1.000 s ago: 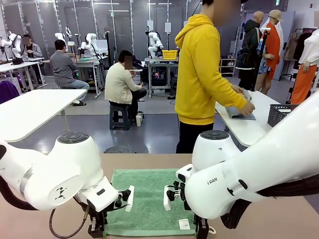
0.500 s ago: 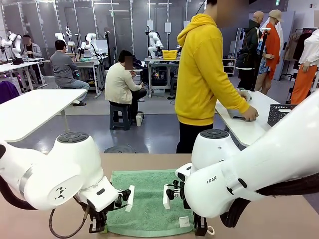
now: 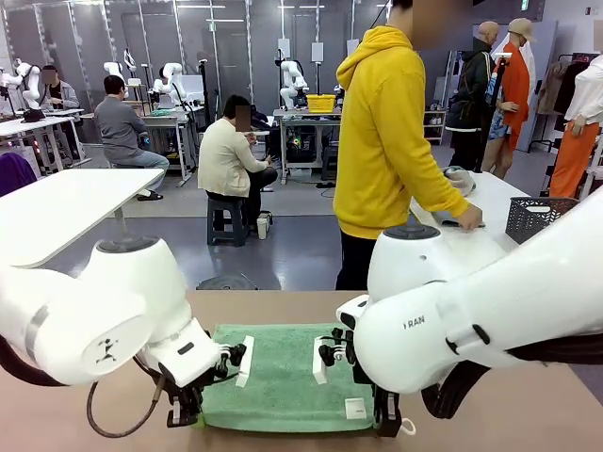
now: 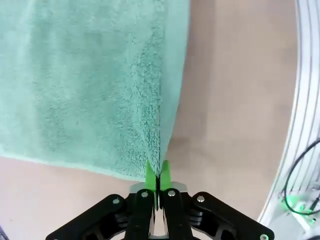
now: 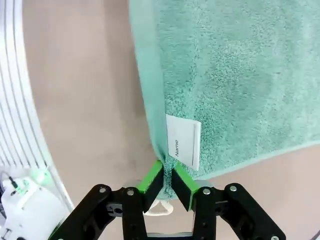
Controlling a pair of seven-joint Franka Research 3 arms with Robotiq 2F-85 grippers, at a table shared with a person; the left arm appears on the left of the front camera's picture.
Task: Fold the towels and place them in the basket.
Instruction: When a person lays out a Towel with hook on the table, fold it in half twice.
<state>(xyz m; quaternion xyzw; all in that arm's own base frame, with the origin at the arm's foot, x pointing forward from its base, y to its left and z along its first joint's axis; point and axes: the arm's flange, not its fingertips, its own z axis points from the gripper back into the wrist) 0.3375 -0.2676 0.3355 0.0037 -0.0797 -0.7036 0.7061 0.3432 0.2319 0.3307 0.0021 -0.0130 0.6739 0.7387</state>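
A green towel (image 3: 283,372) lies flat on the brown table (image 3: 273,306) between my two arms. My left gripper (image 3: 186,411) is shut on its near left corner; in the left wrist view the green pads (image 4: 151,176) pinch the towel (image 4: 90,85) at that corner. My right gripper (image 3: 384,426) is shut on the near right corner, beside a white name label (image 5: 183,141) and a white loop (image 5: 159,210). Both near corners are raised slightly off the table. The dark grey mesh basket (image 3: 539,217) stands on a white side table at the far right.
A person in a yellow hoodie (image 3: 391,141) stands beyond the table's far edge, turned to the white side table (image 3: 471,245), hands on a pale cloth (image 3: 460,179). Bare tabletop lies left and right of the towel.
Both grippers have risen a little with the towel's near corners, pulling the near edge away from the table's front. The person's hands moved across the side table.
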